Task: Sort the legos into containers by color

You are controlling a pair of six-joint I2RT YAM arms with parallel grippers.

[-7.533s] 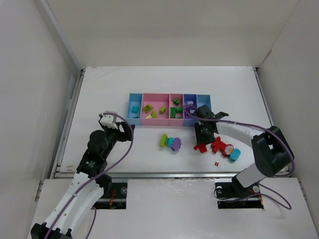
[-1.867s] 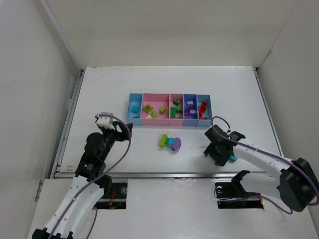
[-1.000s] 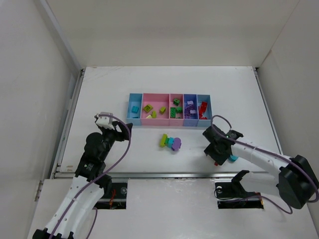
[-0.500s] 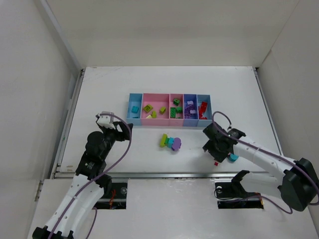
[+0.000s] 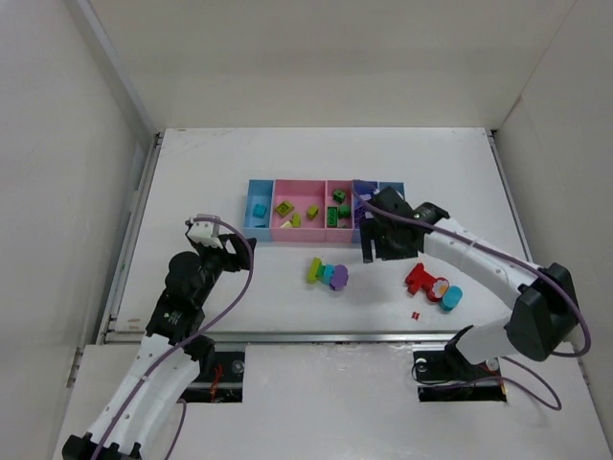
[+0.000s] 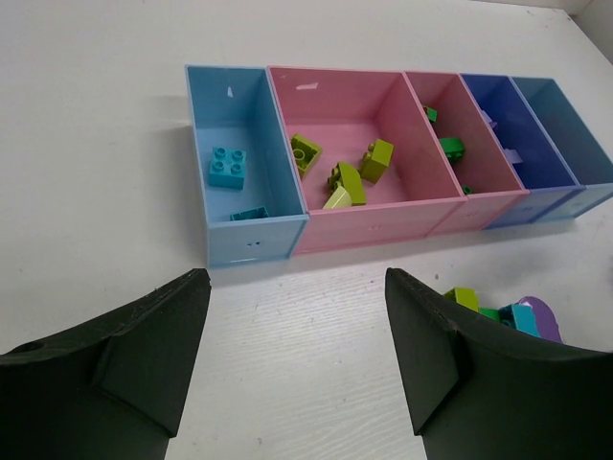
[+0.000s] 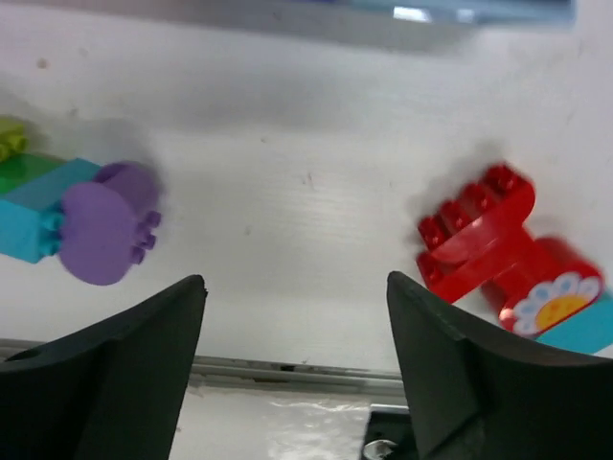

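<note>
**Bins**: a row of five, joined, open-topped, at the middle of the table. Left to right they are light blue, wide pink, narrow pink, purple-blue and light blue. The right arm covers part of the last two in the top view.

**Sorted contents seen:**
- cyan bricks in the left light blue bin
- lime bricks in the wide pink bin
- green bricks in the narrow pink bin

**Loose on the table:**
- a joined cluster of lime, green, cyan and purple pieces, near the front of the bins
- a red brick to its right, just beside a flower-printed piece and a round cyan piece
- a tiny red bit nearer the front edge

**Left gripper**: jaws wide apart, nothing held, above bare table in front of the left bins.

**Right gripper**: jaws wide apart, nothing held, above the table between the cluster and the red brick, close to the front of the purple-blue bin.
</note>
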